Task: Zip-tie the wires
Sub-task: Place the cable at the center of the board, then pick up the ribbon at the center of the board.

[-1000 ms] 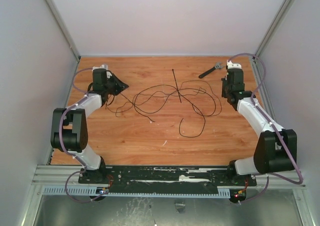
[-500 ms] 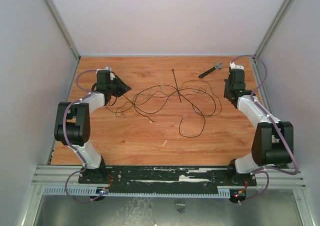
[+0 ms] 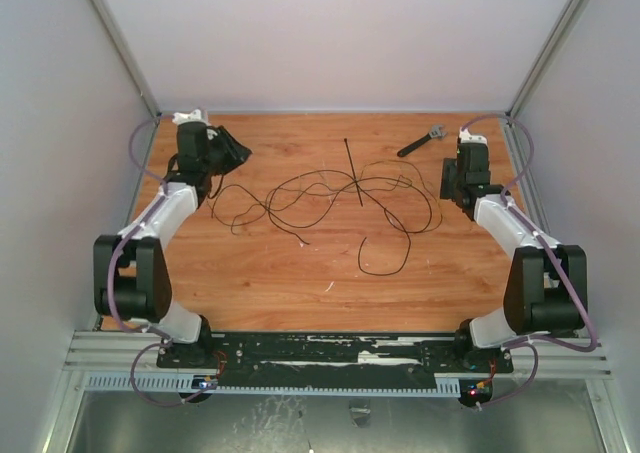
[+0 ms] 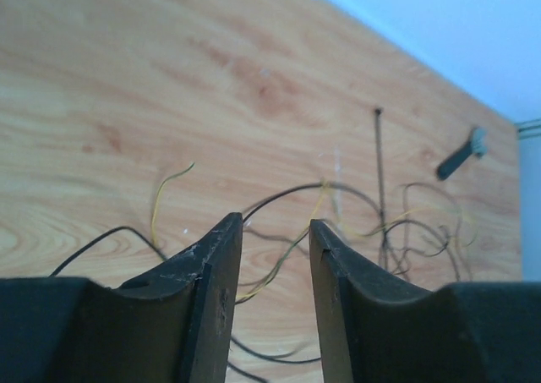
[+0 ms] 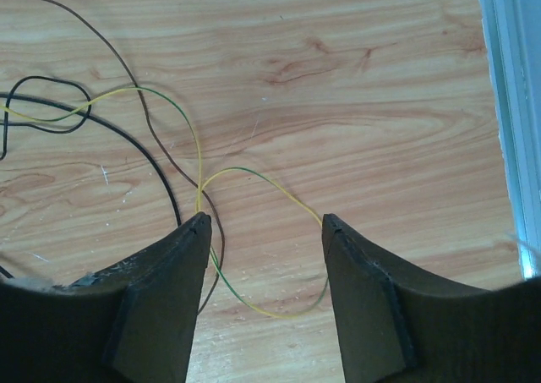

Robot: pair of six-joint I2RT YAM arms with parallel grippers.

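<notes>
Left gripper (image 4: 275, 227): black fingers apart, nothing between. Right gripper (image 5: 266, 222): fingers apart, empty, above loop of long thin dark looping wires (image 3: 340, 198), which sprawl between both grippers. Short straight black plastic zip tie (image 3: 353, 171) lies across them, ahead-right of left fingertips.
</notes>
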